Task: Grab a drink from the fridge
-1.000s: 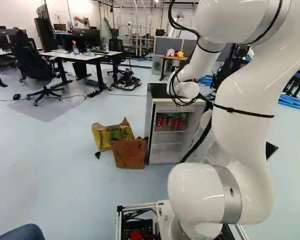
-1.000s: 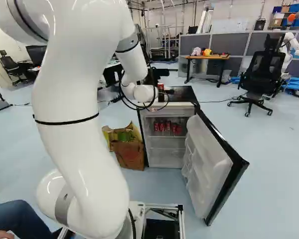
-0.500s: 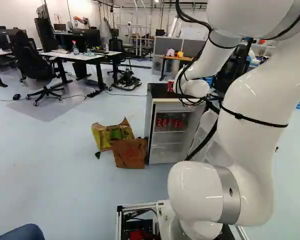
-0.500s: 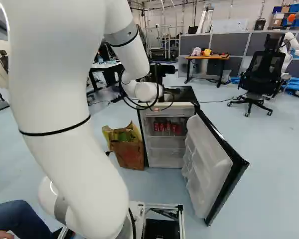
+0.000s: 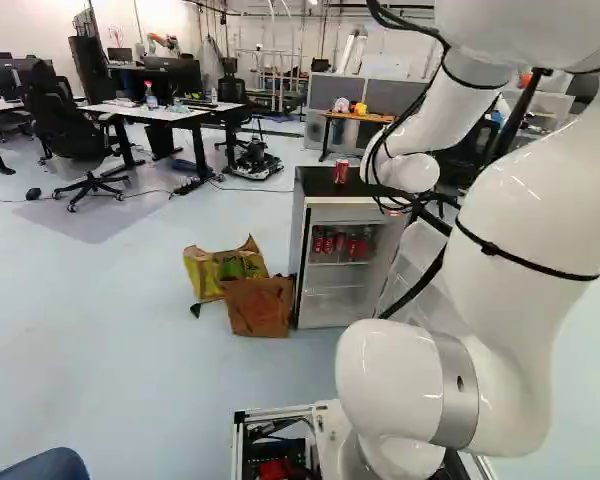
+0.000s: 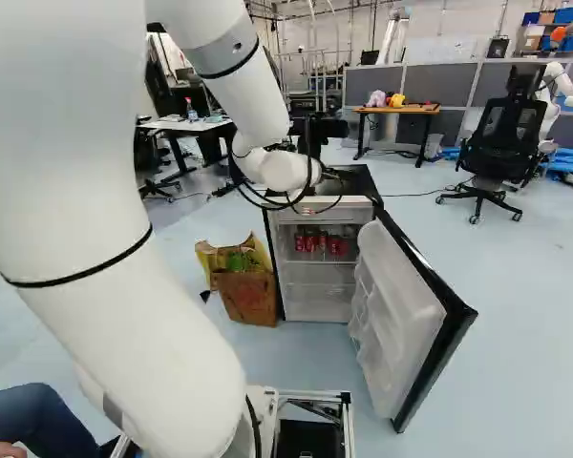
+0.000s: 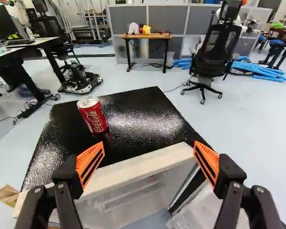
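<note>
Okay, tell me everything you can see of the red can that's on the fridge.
The can is a metal-looking cylinder, red with white script around its side and a bare silver lid and rim. It stands upright on the fridge's glossy black top, which shows its faint reddish reflection. I see no dents, but whether it has been opened I can't tell. It sits ahead of the open gripper, outside its fingers, and only the top visibly touches it.

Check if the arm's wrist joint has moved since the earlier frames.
Yes. In the left base view, the wrist joint has shifted right against the fridge, and the red can on top now shows clear of it.
</note>
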Robot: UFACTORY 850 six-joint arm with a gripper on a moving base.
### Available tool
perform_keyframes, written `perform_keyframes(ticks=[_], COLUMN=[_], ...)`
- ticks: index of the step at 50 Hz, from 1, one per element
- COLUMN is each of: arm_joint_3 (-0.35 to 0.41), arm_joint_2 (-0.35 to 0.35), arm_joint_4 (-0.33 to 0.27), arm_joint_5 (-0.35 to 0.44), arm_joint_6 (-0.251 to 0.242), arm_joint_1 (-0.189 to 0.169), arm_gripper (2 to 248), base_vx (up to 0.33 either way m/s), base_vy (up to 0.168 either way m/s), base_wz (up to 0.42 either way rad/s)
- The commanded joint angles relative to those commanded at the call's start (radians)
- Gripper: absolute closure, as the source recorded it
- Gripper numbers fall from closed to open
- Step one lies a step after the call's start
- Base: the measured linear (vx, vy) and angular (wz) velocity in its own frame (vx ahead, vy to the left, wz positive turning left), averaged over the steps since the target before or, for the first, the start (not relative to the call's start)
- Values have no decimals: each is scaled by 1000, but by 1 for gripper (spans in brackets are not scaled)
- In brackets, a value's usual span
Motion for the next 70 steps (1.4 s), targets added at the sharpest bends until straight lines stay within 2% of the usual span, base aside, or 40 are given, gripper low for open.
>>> perform_keyframes(ticks=[25,70], arm_joint_3=[39,63], arm_joint_2=[96,231], arm_joint_4=[7,84], arm_joint_5=[-101,-345], arm_joint_6=[0,0], arm_joint_1=[-83,-251], arm_gripper=[3,3], base_vx=[0,0], base_vy=[0,0], base_wz=[0,0])
